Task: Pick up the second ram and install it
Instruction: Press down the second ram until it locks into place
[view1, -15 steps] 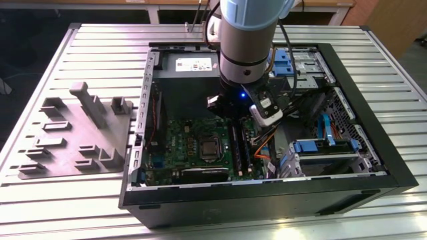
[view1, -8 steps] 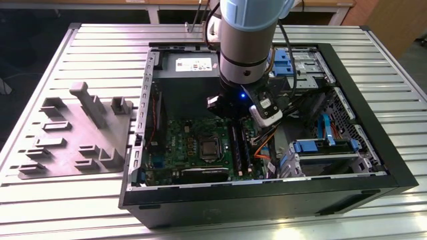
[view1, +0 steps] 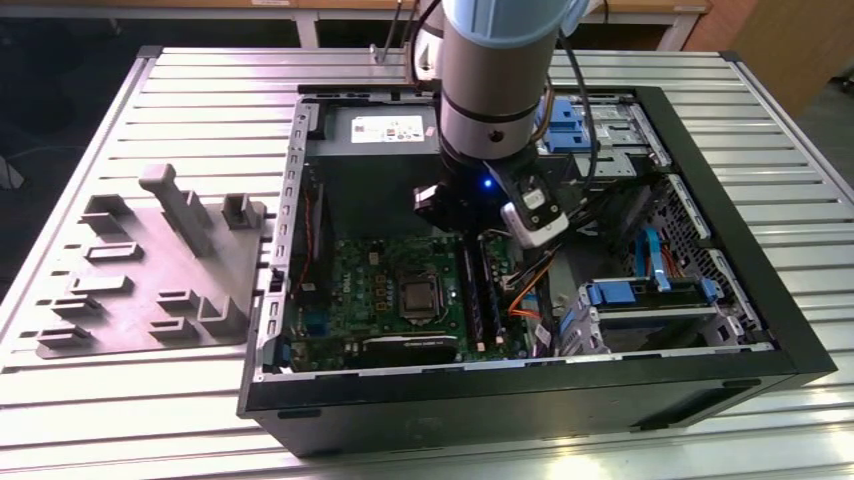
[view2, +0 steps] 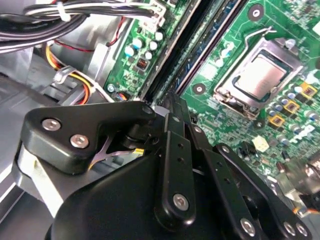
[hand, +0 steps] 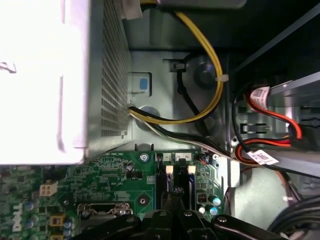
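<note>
Second ram (view2: 205, 47) stands on edge in the bank of long black memory slots (view1: 483, 290), a thin dark board lying along the slots' own line. Its long axis runs from the motherboard (view1: 360, 290) edge next to the grey power supply (view1: 380, 130) toward the board's opposite edge, at the near wall of the open computer case (view1: 534, 395). That bank sits along the motherboard edge on the exterior view's right, just beside the silver-topped processor (view2: 262, 75), which lies flat in its socket. The gripper (view2: 172, 102) is down inside the case directly over the slots, its black fingers (hand: 165, 220) drawn together to a narrow tip at the stick's upper edge, near the slot end closer to the power supply. Whether that tip pinches the board or only rests against it cannot be made out. In the first wrist view the white slot latches (hand: 169, 170) show just beyond the fingertips, with yellow and black cables (hand: 210, 75) curving across the case floor past them. The case lies on its side on a slatted metal table (view1: 200, 100), with a grey parts fixture (view1: 147, 270) near the table's edge on the exterior view's left.
</note>
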